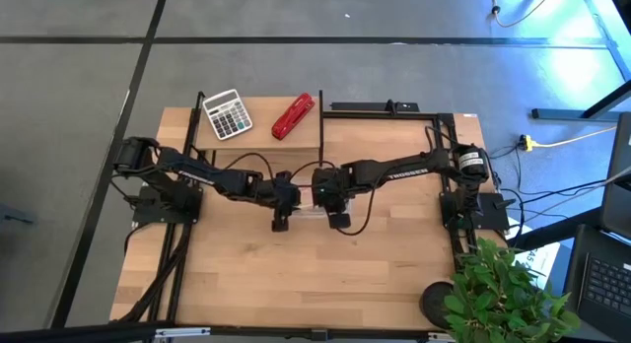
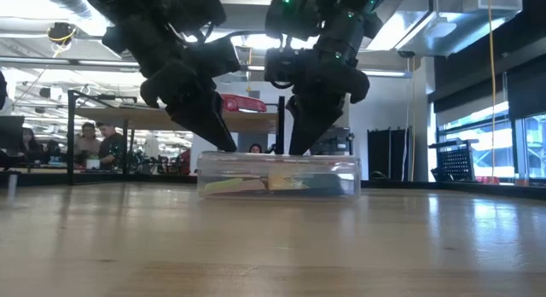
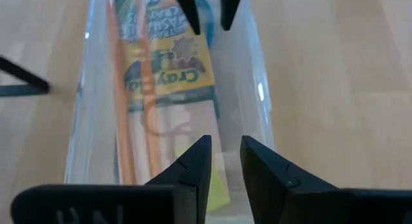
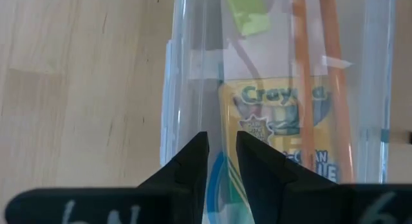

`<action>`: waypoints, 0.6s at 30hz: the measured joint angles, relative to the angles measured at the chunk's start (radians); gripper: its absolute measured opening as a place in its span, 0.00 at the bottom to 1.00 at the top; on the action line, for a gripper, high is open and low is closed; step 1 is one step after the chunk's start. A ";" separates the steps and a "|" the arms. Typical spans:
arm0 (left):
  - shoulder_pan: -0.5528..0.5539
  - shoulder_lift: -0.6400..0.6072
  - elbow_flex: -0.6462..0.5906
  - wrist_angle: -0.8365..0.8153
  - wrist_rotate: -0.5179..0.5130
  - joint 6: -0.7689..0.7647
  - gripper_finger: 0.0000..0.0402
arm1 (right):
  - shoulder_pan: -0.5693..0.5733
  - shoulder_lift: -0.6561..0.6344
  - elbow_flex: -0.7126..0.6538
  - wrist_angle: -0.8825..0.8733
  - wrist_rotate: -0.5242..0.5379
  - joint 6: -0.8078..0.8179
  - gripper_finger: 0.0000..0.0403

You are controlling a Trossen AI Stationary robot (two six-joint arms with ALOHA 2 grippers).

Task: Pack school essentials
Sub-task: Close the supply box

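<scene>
School essentials lie packed in a clear plastic box [image 2: 279,176] at the middle of the wooden tabletop [image 1: 296,274], with both dark arms bent in over it from either side. Seen from above, the left arm reaches in from the left edge and the right arm from the right, and their wrists meet almost head to head over the box.

Across the tabletop at eye level, the left gripper [image 2: 223,143] and the right gripper [image 2: 300,143] each point down at the box's top edge, one towards its left end, the other just right of its middle. The left gripper's fingers [image 3: 193,169] stand close together with only a narrow gap, holding nothing that shows. The right gripper's fingers [image 4: 193,161] are likewise nearly shut just right of the box's middle, with nothing visibly caught between them.

Through the clear wall, a yellow-green crayon box [image 3: 170,56] lies flat along the bottom. An orange pencil [image 4: 328,89] runs lengthwise beside it, close to one long wall. A curve of blue, the blue-handled scissors [image 4: 215,179], peeps out at one end of the crayon box. A pale yellow-green scrap [image 4: 244,11] sits at the opposite end; what it is cannot be told.

On a raised shelf at the far edge rest a grey-white calculator [image 1: 227,113] and, to its right, a red stapler [image 1: 294,116], well apart from the box. People sit at desks in the room beyond.
</scene>
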 joint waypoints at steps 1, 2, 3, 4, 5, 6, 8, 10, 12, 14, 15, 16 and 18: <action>0.000 0.002 0.000 0.002 0.015 0.002 0.19 | 0.000 0.000 0.000 0.001 0.000 0.000 0.22; 0.001 0.011 0.001 0.010 0.023 0.013 0.19 | 0.000 0.000 0.000 0.001 0.000 0.000 0.22; 0.001 0.018 0.003 0.017 0.026 0.029 0.19 | 0.000 0.001 0.000 0.001 0.000 0.000 0.22; -0.003 0.020 0.003 0.019 0.023 0.048 0.19 | 0.000 0.001 0.000 0.003 0.000 0.000 0.22; -0.006 0.022 0.003 0.023 0.022 0.061 0.19 | 0.000 0.001 -0.001 0.004 -0.001 0.000 0.22; -0.009 0.023 0.003 0.028 0.023 0.071 0.19 | 0.000 0.001 -0.001 0.004 -0.002 0.000 0.22; -0.010 0.019 0.003 0.033 0.027 0.075 0.19 | 0.000 0.001 -0.001 0.004 -0.001 0.000 0.22; -0.010 0.010 0.003 0.042 0.043 0.076 0.19 | 0.000 0.001 -0.001 0.005 -0.001 0.000 0.22; -0.011 -0.002 0.003 0.056 0.052 0.079 0.19 | 0.000 0.001 -0.001 0.006 -0.001 0.000 0.22; -0.012 -0.007 0.004 0.058 0.052 0.096 0.19 | -0.001 0.001 -0.001 0.010 0.000 0.000 0.22; -0.013 -0.007 0.004 0.056 0.051 0.101 0.19 | -0.001 0.001 -0.001 0.014 0.002 0.000 0.22; -0.014 -0.007 0.004 0.056 0.050 0.102 0.19 | -0.001 0.001 -0.001 0.014 0.002 0.000 0.22; -0.014 -0.007 0.004 0.055 0.050 0.103 0.19 | -0.001 0.001 -0.001 0.014 0.003 0.000 0.22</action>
